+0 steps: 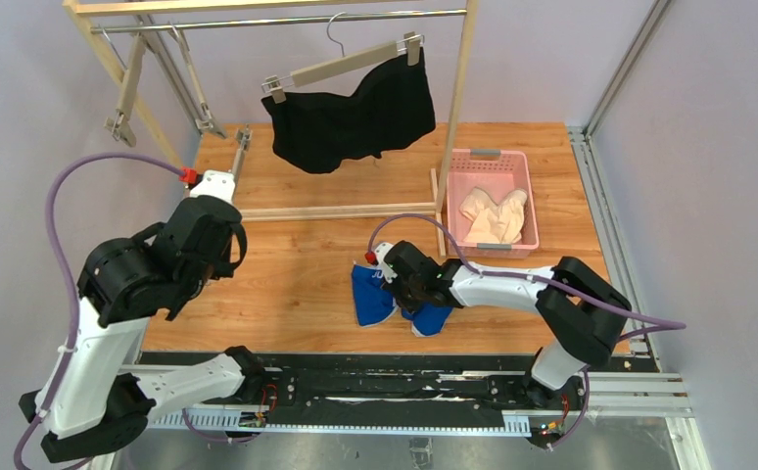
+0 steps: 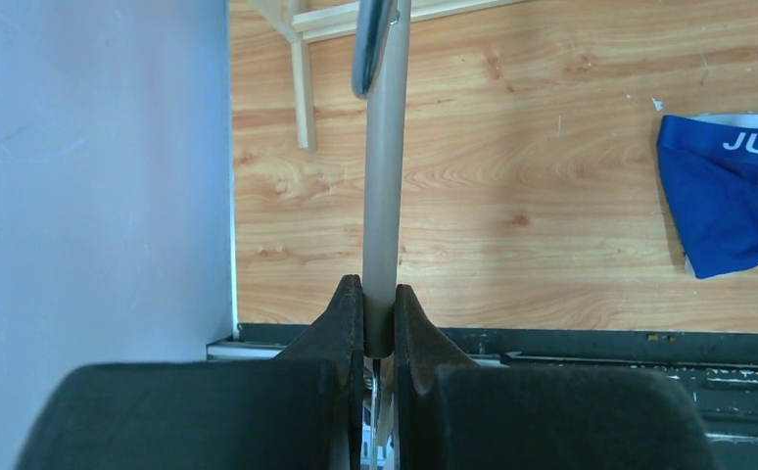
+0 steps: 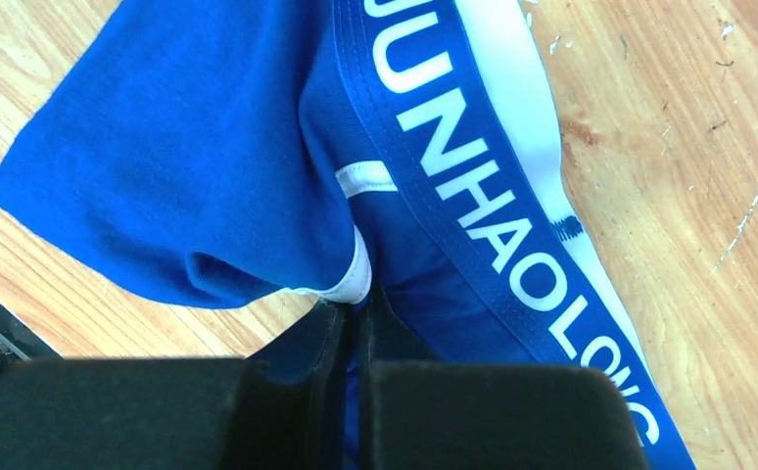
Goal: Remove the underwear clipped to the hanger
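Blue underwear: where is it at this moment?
Top view: the blue underwear sits at the near centre of the table, gripped by the right claw, just nearer and left of the pink basket.

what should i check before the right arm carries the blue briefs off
1. Right tool shut on the blue briefs: ok, fabric is pinched between the fingers.
2. Blue briefs free of clips: ok, none on them.
3. Pink basket has room: ok, only the cream briefs lie in it.
4. Left tool free: not ok, shut on a bare hanger bar.
5. Black briefs off their hanger: not ok, clipped at both ends.
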{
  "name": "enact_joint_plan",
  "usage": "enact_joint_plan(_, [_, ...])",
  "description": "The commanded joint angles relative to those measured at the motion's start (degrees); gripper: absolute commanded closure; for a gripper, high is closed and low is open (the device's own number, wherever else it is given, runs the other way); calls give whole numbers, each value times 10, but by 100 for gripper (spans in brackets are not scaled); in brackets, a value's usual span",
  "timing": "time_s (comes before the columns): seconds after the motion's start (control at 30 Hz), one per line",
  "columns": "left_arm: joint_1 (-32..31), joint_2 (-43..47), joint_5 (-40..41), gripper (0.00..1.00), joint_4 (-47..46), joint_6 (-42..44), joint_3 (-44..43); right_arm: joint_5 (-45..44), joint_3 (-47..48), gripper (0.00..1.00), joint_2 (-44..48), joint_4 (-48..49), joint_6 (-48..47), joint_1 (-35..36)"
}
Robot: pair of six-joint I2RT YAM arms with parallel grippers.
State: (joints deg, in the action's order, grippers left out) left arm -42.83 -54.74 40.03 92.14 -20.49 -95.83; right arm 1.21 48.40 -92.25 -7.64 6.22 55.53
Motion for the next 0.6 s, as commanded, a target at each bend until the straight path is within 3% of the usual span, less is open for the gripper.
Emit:
enact_joint_plan(0.0, [0, -6, -6, 100, -34, 13, 0, -32, -4, 99, 35, -33, 17, 10])
enact_joint_plan(0.37, [0, -7, -24, 100, -84, 19, 25, -134, 94, 99, 202, -139, -7, 10])
enact_joint_plan(0.57, [0, -7, -39, 100, -113, 29, 14, -283, 146, 99, 298, -146, -54, 5])
